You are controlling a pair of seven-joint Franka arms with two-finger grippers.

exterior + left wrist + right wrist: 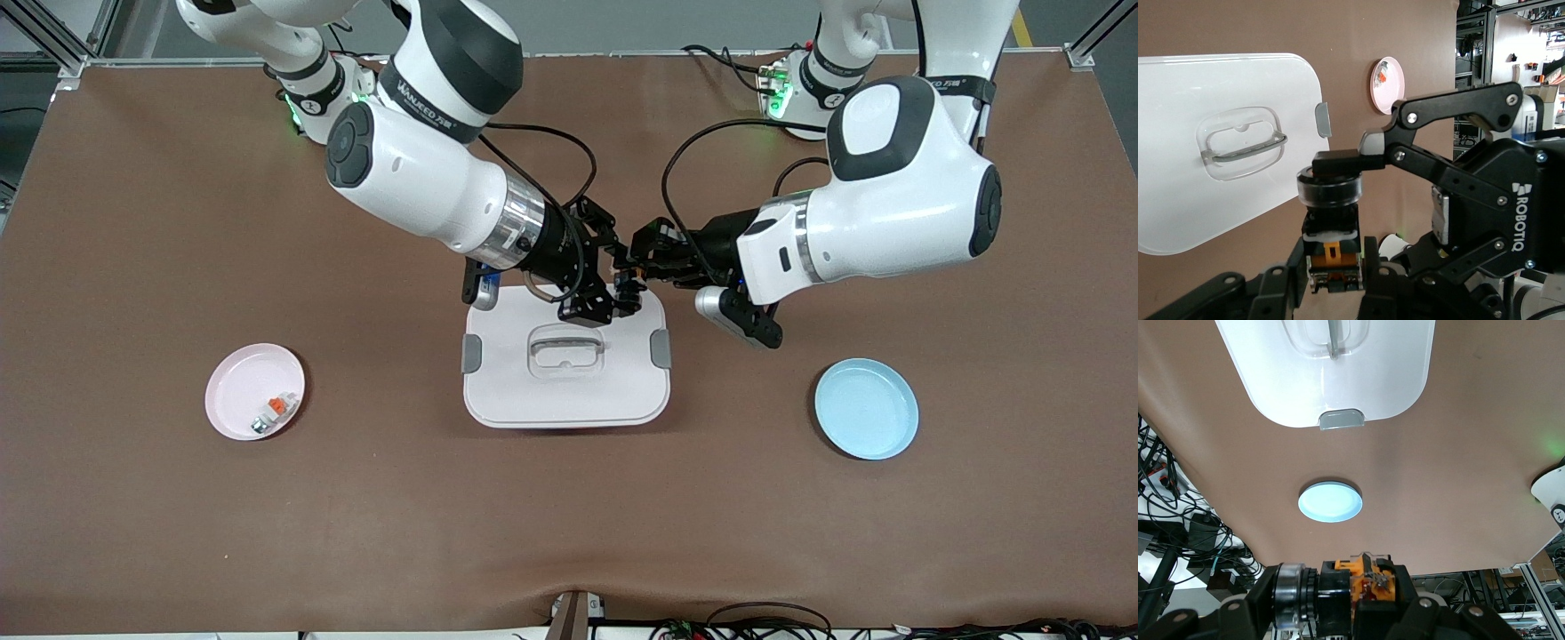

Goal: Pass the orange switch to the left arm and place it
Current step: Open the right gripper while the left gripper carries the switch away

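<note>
The orange switch [629, 289] hangs in the air over the edge of the white box [566, 391] nearest the arm bases. My right gripper [620, 300] is shut on it end to end, one pad on its round head and one on its orange end, as the right wrist view [1331, 600] shows. My left gripper [635, 269] meets it from the left arm's end. In the left wrist view the left gripper [1333, 267] is shut on the switch's [1331, 193] orange end. The box also shows in both wrist views [1205, 87] [1338, 373].
A pink plate [233, 396] toward the right arm's end holds a small white-and-silver piece with an orange tab [271, 413]. A blue plate [867, 409] lies toward the left arm's end. Brown cloth covers the table.
</note>
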